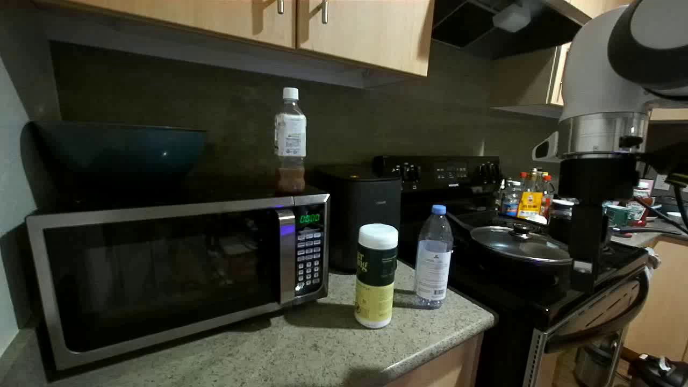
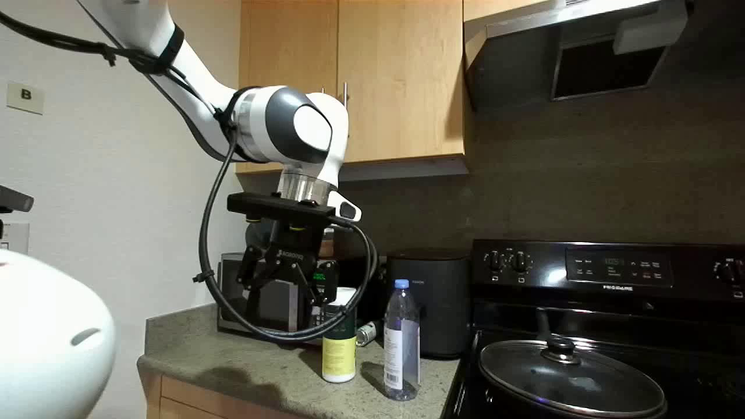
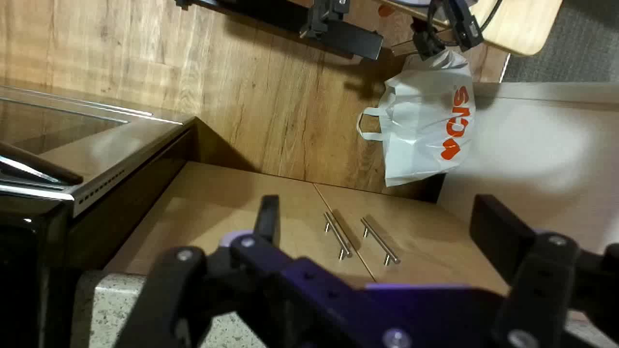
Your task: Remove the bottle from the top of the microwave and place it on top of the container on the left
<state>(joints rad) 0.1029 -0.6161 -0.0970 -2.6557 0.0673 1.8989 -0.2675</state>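
Zero steps done imo: the bottle (image 1: 291, 141) sits on the microwave (image 1: 166, 279), the gripper (image 3: 379, 224) is empty, fingers (image 3: 500, 237) spread wide, so grab, lift and set-down on the container (image 1: 375, 277) all remain.

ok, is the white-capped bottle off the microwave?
No, in an exterior view the white-capped bottle stands upright on top of the microwave.

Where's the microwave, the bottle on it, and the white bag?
Microwave (image 1: 172, 274), in an exterior view: on its door.
Bottle (image 1: 292, 135), in an exterior view: on its label.
White bag (image 3: 423, 123), in the wrist view: on its side.
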